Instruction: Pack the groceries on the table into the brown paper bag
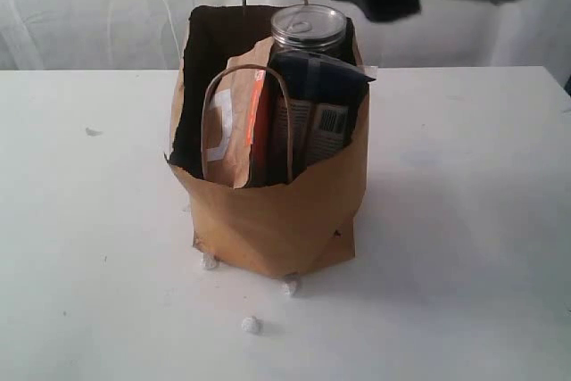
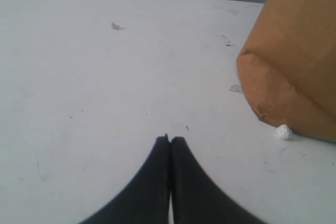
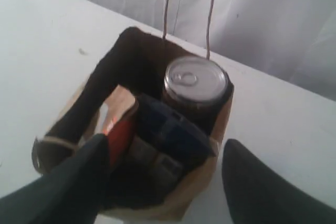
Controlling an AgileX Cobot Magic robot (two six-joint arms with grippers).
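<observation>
Right wrist view: right pincer (image 3: pixel 165 141) gapes empty over brown paper bag (image 3: pixel 184 203); left pincer (image 2: pixel 172 139) shut, empty.

looks like a lab test bench: a plain white tabletop (image 1: pixel 464 220), scuffed and dotted with small white crumbs (image 1: pixel 252 325), closed off along its far edge by a hanging white curtain (image 1: pixel 89 6).

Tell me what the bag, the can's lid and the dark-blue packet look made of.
The brown paper bag looks like matte kraft paper, going by its creased folds and ragged top edge. The dark can has a shiny silver lid with a pull tab, so probably metal. The dark-blue packet is printed with a barcode and could be plastic film or coated card; I can't tell which.
</observation>
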